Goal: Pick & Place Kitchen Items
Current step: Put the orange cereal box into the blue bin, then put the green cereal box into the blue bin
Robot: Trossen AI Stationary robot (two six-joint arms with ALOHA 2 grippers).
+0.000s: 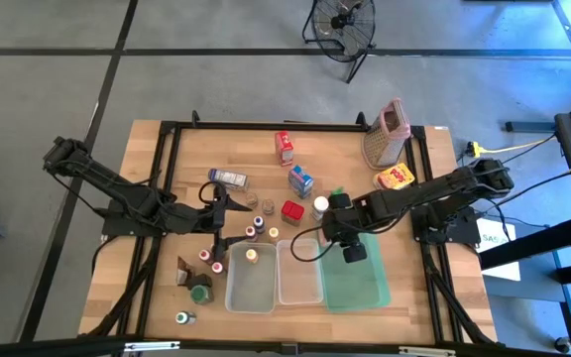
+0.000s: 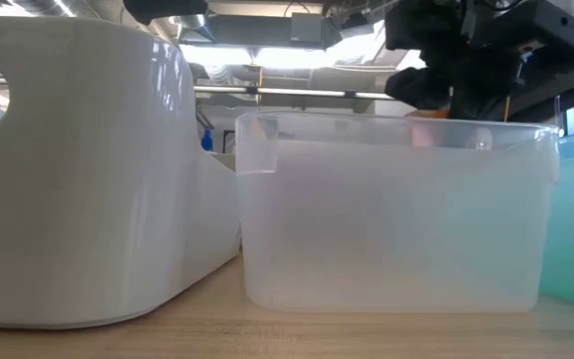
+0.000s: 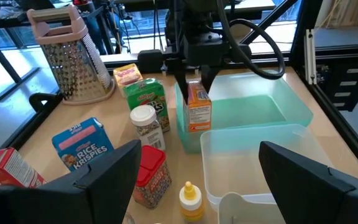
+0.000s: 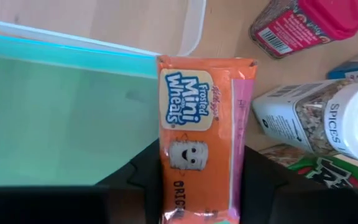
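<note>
My right gripper (image 1: 353,250) hangs over the corner of the green tray (image 1: 365,283) nearest the groceries, shut on an orange Mini-Wheats carton (image 4: 201,130). My left gripper (image 3: 197,158) waits open above the table's left half, touching nothing. On the wood stand loose kitchen items: a white-capped spice jar (image 3: 146,124), a red-lidded jar (image 3: 151,174), a yellow-capped bottle (image 3: 190,199), a green carton (image 3: 146,99), a blue Rice Krispies carton (image 3: 82,142) and a red carton (image 1: 285,147). My right gripper pinches the orange carton between its two fingers (image 4: 138,183), one on each broad face (image 4: 164,180), near its upper end (image 3: 194,87). The fingers come from above, pointing steeply down. The carton hangs upright below them over the tray's corner; whether its bottom touches the tray I cannot tell.
A clear tub and a white tub stand beside the green tray near the front edge; one holds a small bottle. A metal grater with a pink top (image 1: 387,134) stands at the far right, a yellow carton (image 1: 395,178) beside it. Small jars (image 1: 251,230) cluster mid-table.
</note>
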